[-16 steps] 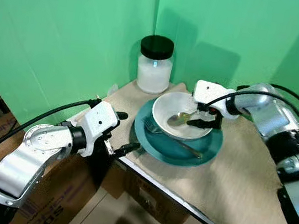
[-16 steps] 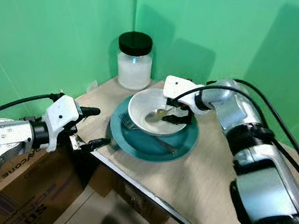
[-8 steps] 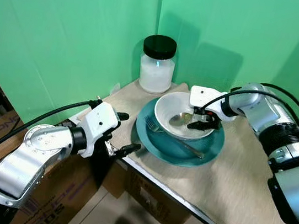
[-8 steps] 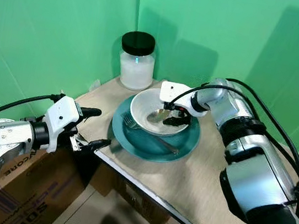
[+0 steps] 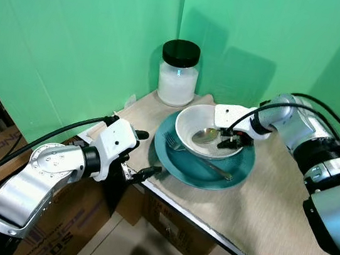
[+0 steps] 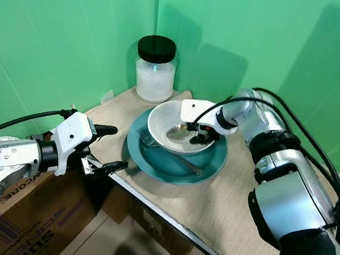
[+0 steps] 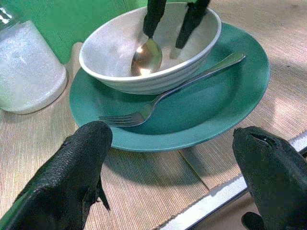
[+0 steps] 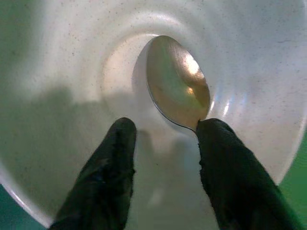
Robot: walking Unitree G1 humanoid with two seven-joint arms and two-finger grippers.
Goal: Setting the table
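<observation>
At the near table edge the left gripper [image 5: 144, 155] hovers with its rough black fingers spread wide, grasping nothing. Beyond it, on the woven beige table [image 5: 274, 199], a round teal plate [image 5: 230, 171] carries a steel fork [image 7: 158, 100] and a speckled white bowl [image 5: 190, 121]. Inside the bowl the right gripper [image 8: 165, 143] is released, one finger touching the shiny spoon [image 8: 178, 84]. Farthest stands a black-lidded glass jar [image 5: 178, 73] of white grains.
</observation>
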